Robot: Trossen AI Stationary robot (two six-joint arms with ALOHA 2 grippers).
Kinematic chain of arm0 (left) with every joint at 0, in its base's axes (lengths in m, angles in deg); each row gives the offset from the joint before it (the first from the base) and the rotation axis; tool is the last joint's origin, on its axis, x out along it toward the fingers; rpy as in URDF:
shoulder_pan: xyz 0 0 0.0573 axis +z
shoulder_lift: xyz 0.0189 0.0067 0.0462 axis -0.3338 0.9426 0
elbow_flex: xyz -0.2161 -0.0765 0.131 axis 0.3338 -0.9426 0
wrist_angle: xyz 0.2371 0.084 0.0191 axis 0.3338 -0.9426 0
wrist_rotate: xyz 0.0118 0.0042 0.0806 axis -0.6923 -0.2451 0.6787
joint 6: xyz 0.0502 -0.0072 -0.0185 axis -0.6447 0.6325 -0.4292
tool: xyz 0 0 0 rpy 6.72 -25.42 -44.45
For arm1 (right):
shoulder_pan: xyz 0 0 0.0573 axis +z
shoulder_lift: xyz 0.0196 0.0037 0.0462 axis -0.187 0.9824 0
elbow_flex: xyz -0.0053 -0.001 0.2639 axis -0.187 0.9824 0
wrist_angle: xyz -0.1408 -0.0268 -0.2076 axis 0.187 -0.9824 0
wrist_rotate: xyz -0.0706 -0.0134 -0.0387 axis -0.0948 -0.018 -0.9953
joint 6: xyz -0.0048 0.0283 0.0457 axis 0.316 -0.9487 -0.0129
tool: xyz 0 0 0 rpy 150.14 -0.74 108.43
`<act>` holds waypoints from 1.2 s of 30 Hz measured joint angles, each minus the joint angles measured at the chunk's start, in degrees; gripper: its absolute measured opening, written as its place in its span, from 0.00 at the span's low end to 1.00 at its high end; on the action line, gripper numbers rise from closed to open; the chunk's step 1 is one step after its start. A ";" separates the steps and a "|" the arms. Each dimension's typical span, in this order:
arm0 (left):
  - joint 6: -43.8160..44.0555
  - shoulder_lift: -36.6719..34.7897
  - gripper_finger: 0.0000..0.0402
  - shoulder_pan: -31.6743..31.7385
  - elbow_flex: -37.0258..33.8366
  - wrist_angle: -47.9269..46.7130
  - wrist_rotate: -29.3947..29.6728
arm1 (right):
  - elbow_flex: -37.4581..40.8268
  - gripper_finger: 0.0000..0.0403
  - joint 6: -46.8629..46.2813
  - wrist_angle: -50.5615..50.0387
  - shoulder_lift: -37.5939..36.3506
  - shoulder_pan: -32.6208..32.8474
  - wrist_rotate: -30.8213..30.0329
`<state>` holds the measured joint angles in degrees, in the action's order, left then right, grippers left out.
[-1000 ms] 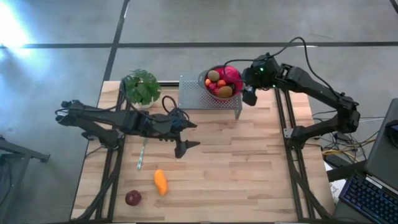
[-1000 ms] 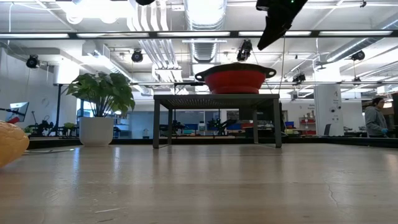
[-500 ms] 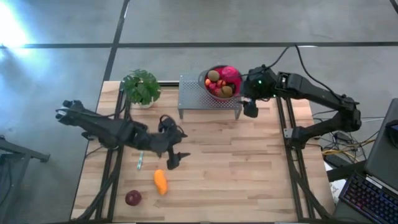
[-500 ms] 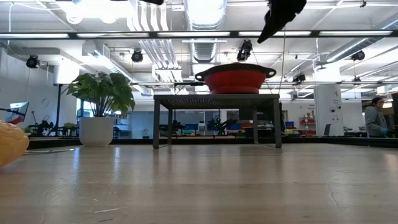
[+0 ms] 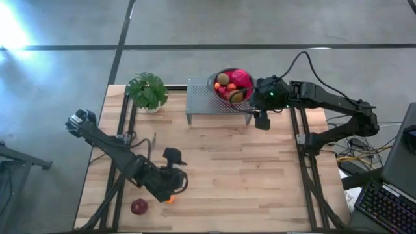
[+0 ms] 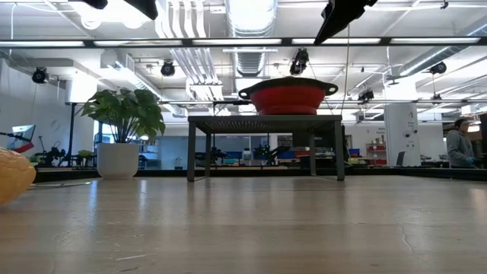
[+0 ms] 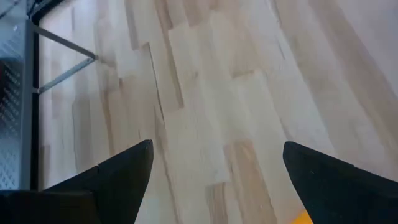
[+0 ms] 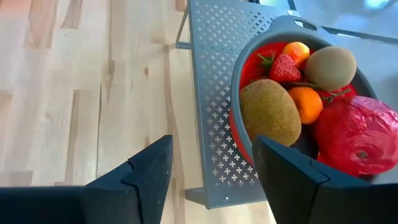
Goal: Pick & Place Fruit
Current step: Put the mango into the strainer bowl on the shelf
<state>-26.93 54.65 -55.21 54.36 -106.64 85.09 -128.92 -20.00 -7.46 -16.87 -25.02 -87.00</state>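
Left gripper [image 5: 174,188]: lower left of the high view, fingers spread wide, empty, poised over bare wood beside the long orange piece [image 5: 170,199]. Only a sliver of orange shows past the gripper, so its long axis cannot be read. In the left wrist view a scrap of orange [image 7: 303,217] sits at the frame's lower right, just beside one finger.

Dark-red round one [image 5: 139,207]: lower left, on bare wood, just left of the gripper and apart from it; smooth, glossy.

Right gripper [image 5: 262,119]: upper right, beside the red colander bowl [image 5: 242,78] on its perforated grey stand [image 5: 201,97]; fingers parted, holding nothing.

Judgement: the left arm is far nearer both loose fruits; a straight descent would meet bare wood beside the orange piece.
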 joint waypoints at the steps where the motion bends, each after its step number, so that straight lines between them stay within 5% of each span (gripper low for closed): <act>1: 0.45 0.61 0.90 -0.04 0.00 -0.06 0.04 | 0.00 0.52 0.00 -0.04 0.00 0.00 0.00; 12: 4.74 5.97 0.90 -0.04 -0.21 -9.53 -7.48 | 0.00 0.46 -0.11 -0.02 0.00 -0.02 0.02; 22: -9.39 10.76 0.90 -0.02 -0.98 -18.36 -17.17 | 0.02 0.39 0.33 0.38 0.00 -0.02 0.09; 36: -20.14 20.52 0.90 -0.30 -1.03 -18.50 -24.11 | 0.02 0.28 1.55 0.49 0.02 -0.02 0.17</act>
<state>-47.07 75.17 -55.51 53.34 -125.14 60.98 -128.90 -18.45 -6.97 -16.85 -25.04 -86.83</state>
